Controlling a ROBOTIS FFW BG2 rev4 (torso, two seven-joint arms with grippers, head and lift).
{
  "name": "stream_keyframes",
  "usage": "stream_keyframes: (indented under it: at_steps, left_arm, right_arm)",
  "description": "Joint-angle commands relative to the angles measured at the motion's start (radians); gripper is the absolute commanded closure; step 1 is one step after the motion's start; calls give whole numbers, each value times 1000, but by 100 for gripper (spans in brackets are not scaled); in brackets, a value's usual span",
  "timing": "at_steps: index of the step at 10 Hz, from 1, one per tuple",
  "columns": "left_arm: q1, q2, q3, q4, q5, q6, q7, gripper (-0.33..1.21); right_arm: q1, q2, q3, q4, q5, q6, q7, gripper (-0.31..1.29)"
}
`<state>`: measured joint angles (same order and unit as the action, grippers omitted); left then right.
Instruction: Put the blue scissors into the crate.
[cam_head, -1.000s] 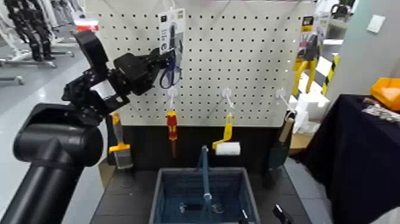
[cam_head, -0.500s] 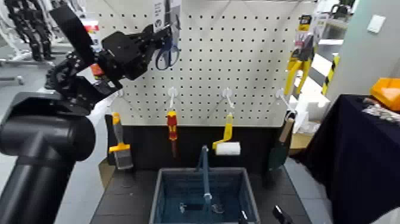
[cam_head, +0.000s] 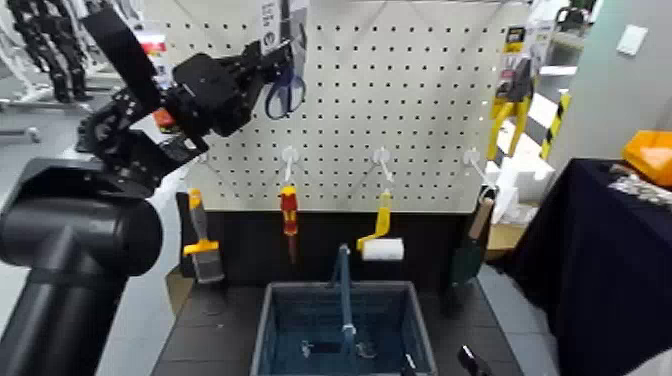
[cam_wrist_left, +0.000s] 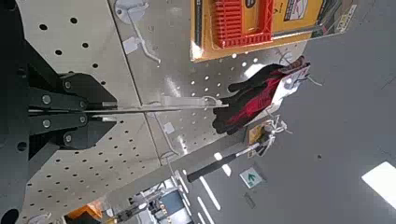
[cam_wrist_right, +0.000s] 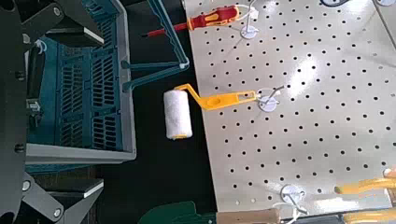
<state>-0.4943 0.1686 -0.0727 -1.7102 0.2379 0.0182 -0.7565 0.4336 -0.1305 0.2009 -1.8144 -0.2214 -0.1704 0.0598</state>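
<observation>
The blue scissors hang on their tall white card against the top of the white pegboard, the card's top cut off by the picture's edge. My left gripper is raised high at the left of the board and shut on the card's left side. In the left wrist view the card appears edge-on, pinched between the left gripper's fingers. The blue-grey crate stands below on the dark table, its upright handle in the middle. My right gripper waits low beside the crate's right end, jaws apart.
On the pegboard hang a red-and-yellow screwdriver, a yellow paint roller, a scraper, a trowel and yellow pliers. A black-draped table stands at the right. The crate fills the right wrist view's side.
My left gripper has risen and drawn left with the scissors card over the last second. In the last half second it has hardly moved. The right arm has stayed still.
</observation>
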Motion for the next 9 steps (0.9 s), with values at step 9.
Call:
stream_keyframes:
  at_steps: [9]
  left_arm:
    - [436, -61, 19, -60, 60, 304, 40, 118]
  right_arm:
    - [4, -1, -5, 0, -6, 8, 0, 23]
